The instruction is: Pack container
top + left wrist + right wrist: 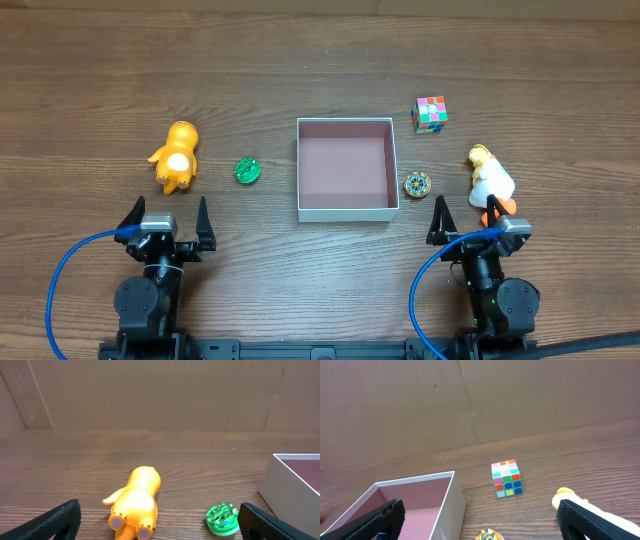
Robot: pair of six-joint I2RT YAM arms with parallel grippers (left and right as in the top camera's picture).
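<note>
The container (346,212), a shallow square box with white walls and a dull pink inside, sits at the table's middle and holds nothing; its corner shows in the left wrist view (285,480) and in the right wrist view (452,502). An orange plush animal (176,156) (136,505) and a green disc toy (247,171) (223,519) lie left of it. A gold disc toy (418,184) (489,536), a colour cube (430,114) (506,479) and a white and yellow duck toy (490,178) (565,497) lie right of it. My left gripper (168,222) (160,527) and right gripper (470,222) (480,522) are open and empty, near the table's front.
Blue cables loop from both grippers at the front edge. A brown wall stands behind the table in both wrist views.
</note>
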